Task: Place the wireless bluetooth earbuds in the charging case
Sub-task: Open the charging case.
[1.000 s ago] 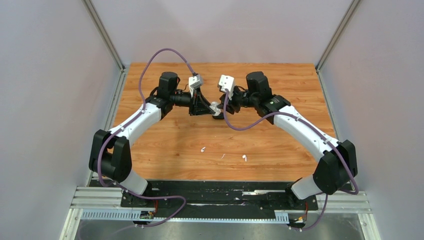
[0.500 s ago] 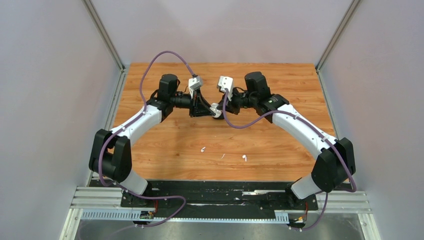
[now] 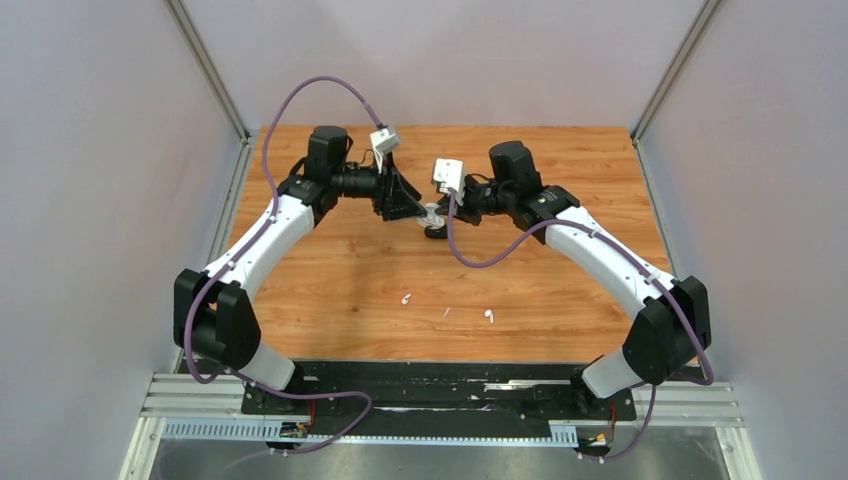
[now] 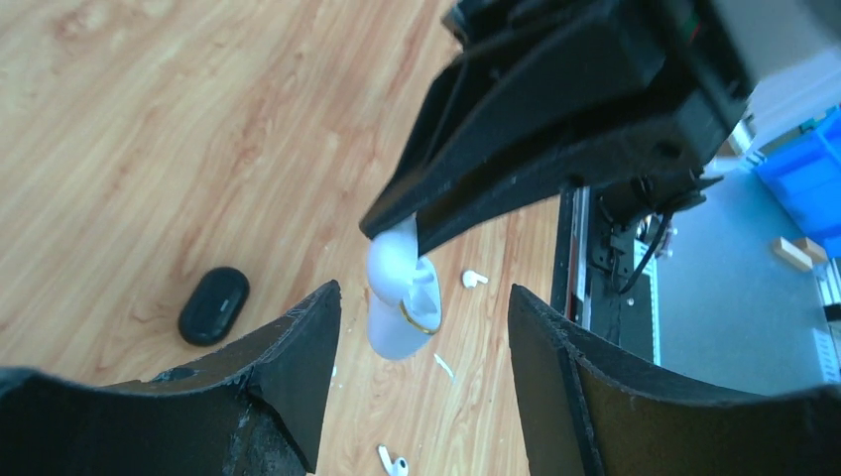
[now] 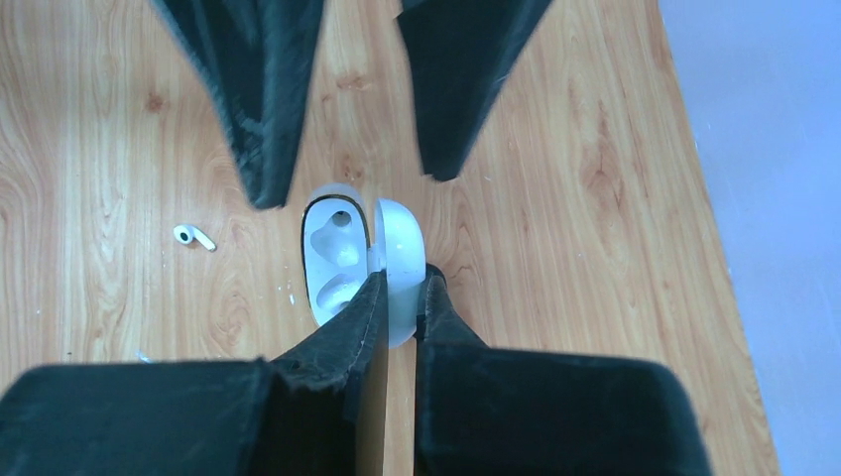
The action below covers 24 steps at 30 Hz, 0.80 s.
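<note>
Held item: charging case, white, hinged open, raised above the far middle of the wood table. The right claw is pressed together on the lid half. The half with the two wells hangs just beside its fingers.

Second tool: left claw, spread wide, with a fingertip on either side of the case and apart from it.

Loose items: two earbuds lying on the table nearer the arm bases, well apart from the case. One is left of centre and one right of it, with a thin white fleck between them.

Room: each bud lies out on open wood, away from the table's edges and the arms. Grey walls close the left, right and far sides. The two claws crowd each other at the case.

View notes: only the right wrist view looks into the wells, and it takes in one bud alone. Only the left wrist view shows clearly a black oval object lying on the wood. From overhead the case is a small pale blur, its halves not told apart.
</note>
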Available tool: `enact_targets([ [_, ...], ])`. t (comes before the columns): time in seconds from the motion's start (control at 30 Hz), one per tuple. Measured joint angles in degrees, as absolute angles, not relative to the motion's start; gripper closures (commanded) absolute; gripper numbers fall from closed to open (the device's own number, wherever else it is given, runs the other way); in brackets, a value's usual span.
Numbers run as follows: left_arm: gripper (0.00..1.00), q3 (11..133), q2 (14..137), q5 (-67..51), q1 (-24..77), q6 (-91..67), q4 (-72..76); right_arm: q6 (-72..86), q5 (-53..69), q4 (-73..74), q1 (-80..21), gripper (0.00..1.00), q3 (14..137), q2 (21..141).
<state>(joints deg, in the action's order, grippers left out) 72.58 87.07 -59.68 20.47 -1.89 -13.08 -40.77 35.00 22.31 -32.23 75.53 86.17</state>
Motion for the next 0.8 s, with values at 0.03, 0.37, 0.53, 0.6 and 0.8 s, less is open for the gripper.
enact_targets([
  [0.03,0.32,73.6,87.05,-59.66,20.32,-2.35,-13.47,-41.52,35.0,22.5,-32.4,1.0,75.64,86.17],
  [0.37,0.41,75.44,87.15,-60.1,19.79,-4.82,-15.29,-43.81,35.66,24.71,-34.39,1.0,77.97,86.17],
  [0.53,0.43,75.46,88.07,-60.9,19.9,-4.14,-15.97,-43.62,36.32,25.06,-34.74,1.0,79.35,86.19],
  [0.6,0.47,75.5,88.88,-61.19,20.03,-3.99,-16.36,-43.59,36.53,25.15,-34.83,1.0,79.57,86.19],
  [0.8,0.57,75.5,90.15,-62.87,20.62,-4.38,-16.45,-43.57,36.49,26.3,-35.24,1.0,79.64,86.52],
])
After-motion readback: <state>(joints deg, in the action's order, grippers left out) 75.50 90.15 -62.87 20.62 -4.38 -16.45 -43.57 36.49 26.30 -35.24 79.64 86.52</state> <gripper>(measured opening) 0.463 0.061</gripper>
